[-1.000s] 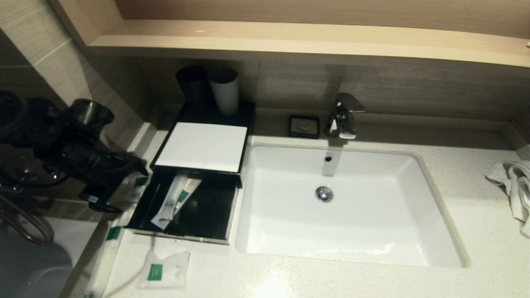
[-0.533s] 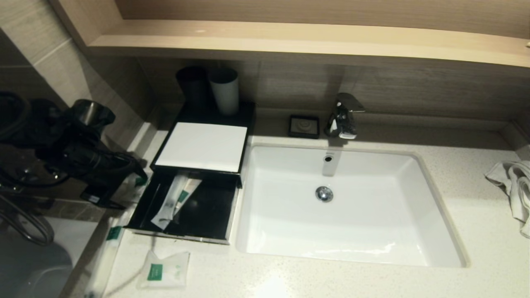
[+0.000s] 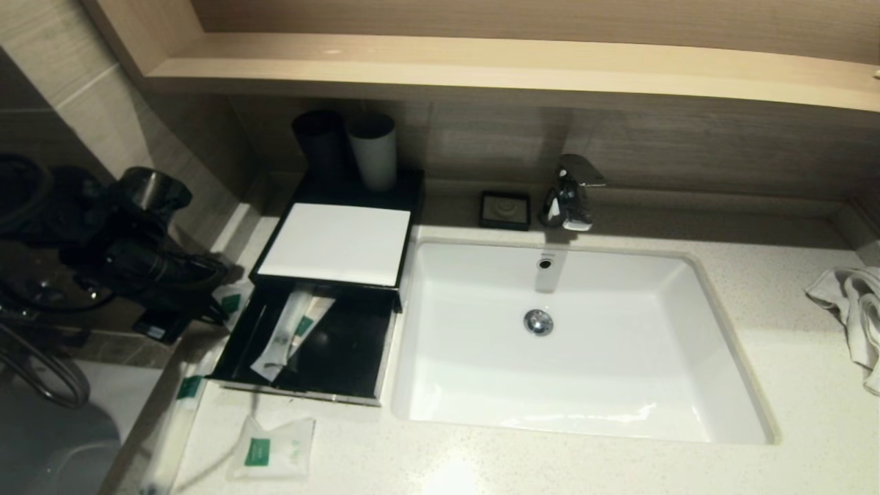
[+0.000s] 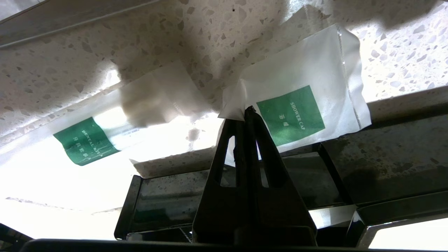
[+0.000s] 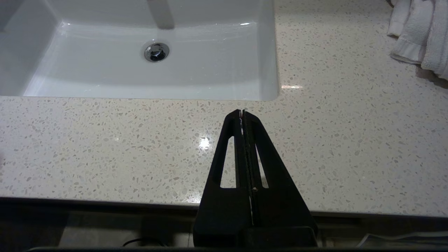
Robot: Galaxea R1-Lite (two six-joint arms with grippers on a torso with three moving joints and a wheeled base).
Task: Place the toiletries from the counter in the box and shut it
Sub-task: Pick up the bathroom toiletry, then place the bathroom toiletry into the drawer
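Note:
My left gripper [image 3: 216, 309] hangs just left of the black box's open drawer [image 3: 357, 350]. It is shut [image 4: 245, 112] on a corner of a white shower cap packet [image 4: 301, 80] with a green label, which shows in the head view [image 3: 232, 301] beside the drawer's left wall. A dental kit packet [image 4: 87, 140] lies on the counter below, at its left edge [image 3: 184, 390]. Another white packet [image 3: 271, 450] lies in front of the drawer. Long packets [image 3: 285, 337] lie in the drawer. My right gripper [image 5: 242, 112] is shut and empty over the counter's front edge.
The box's white top [image 3: 337, 242] carries two cups [image 3: 371, 151] at the back. The sink [image 3: 577, 344] lies right of the box, with the tap [image 3: 570, 192] and a soap dish [image 3: 505, 210] behind. A towel [image 3: 852, 309] lies at the far right.
My left gripper has drawn back a little to the left with the shower cap packet, so the packet's green label shows more. The rest has not moved.

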